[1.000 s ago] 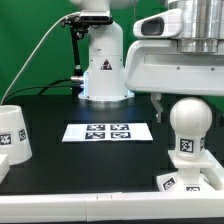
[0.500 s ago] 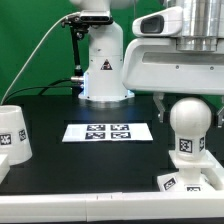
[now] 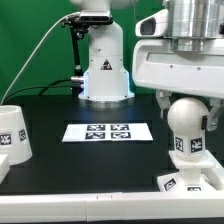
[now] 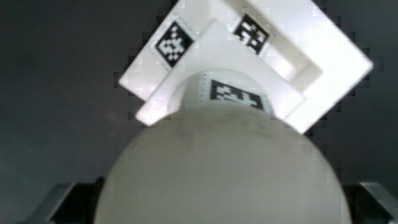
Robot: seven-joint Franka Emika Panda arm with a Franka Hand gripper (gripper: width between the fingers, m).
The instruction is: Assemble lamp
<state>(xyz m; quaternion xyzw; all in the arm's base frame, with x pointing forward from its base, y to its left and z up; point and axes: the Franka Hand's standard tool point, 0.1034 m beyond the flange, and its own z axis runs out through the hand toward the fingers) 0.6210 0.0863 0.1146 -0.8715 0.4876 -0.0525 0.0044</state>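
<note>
The white round-headed bulb (image 3: pixel 188 122) stands upright with its neck in the square stepped base (image 3: pixel 196 180) at the exterior view's right. My gripper (image 3: pixel 187 106) hangs over the bulb's head, one finger on each side of it. In the wrist view the bulb's head (image 4: pixel 214 160) fills the space between the fingers of the gripper (image 4: pixel 217 205), with a black finger pad against it on each side, so the jaws are closed on it. The tagged base (image 4: pixel 294 45) lies beyond it. The cup-like shade (image 3: pixel 12 132) stands alone at the exterior view's left edge.
The marker board (image 3: pixel 108 131) lies flat in the middle of the black table. The white robot pedestal (image 3: pixel 104 65) stands behind it, with a green backdrop beyond.
The hand has turned with the bulb and shifted slightly; its visible finger now sits closer to the bulb's head. The base and shade stay in place.
</note>
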